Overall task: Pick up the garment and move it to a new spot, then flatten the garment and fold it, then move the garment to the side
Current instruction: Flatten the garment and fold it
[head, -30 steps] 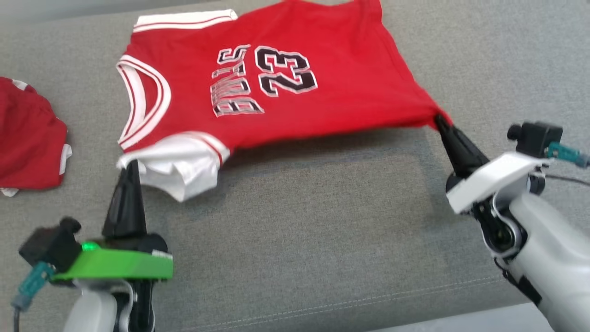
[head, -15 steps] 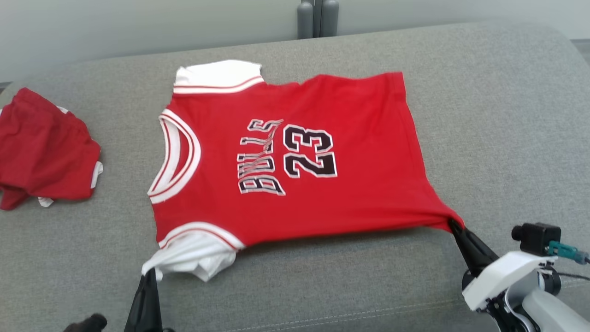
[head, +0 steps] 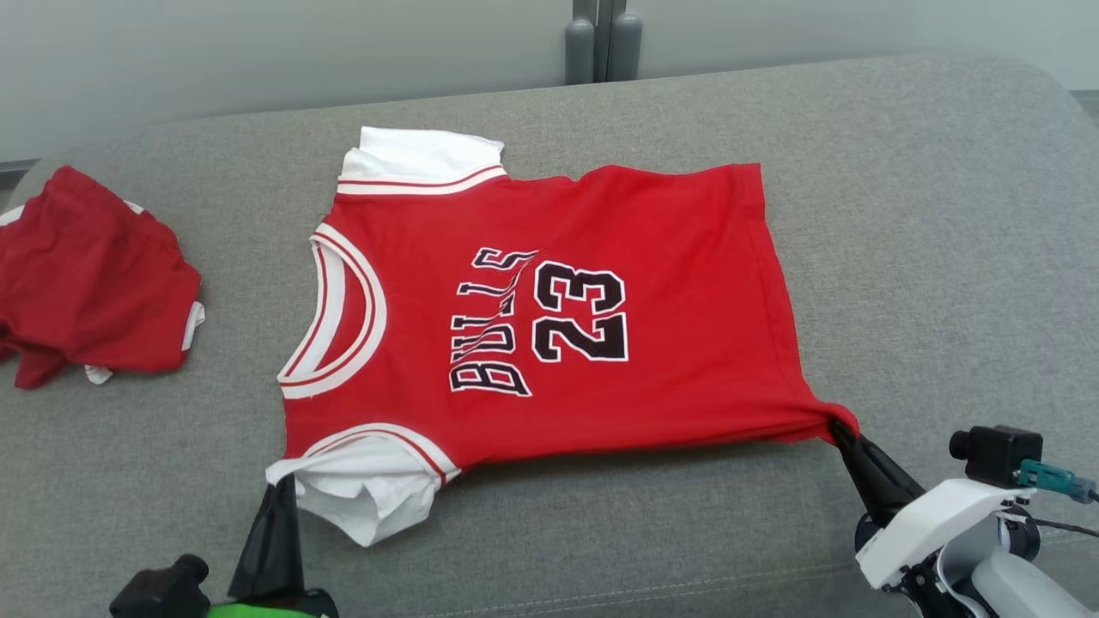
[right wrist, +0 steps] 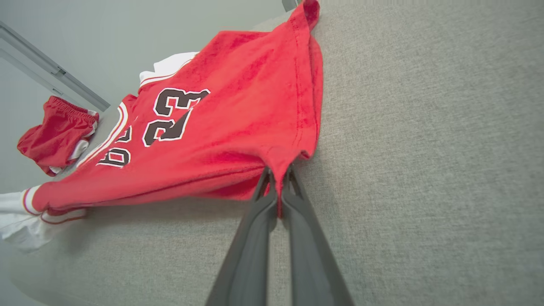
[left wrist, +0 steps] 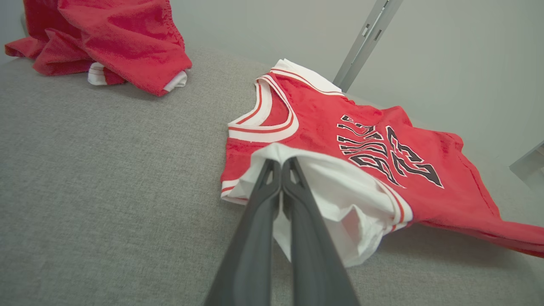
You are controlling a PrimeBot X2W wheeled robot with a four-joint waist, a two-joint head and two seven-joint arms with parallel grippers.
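Grey sofa cushion [head: 927,215] carried the Bulls jersey [head: 652,257], left hand [head: 280,487] pinching its seven-o'clock sleeve [head: 365,493], right hand [head: 840,429] its four-o'clock hem corner [head: 826,418], likely stretching it flat.

Red jersey [head: 549,318] front: "BULLS", number 23.

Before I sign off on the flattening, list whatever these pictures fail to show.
- Head view: the left gripper is cut off at its base by the bottom edge.
- Head view: the red shorts run off the left edge.
- Right wrist view: the right gripper hides the jersey corner it pinches.
- Right wrist view: the white sleeve runs off the left edge.
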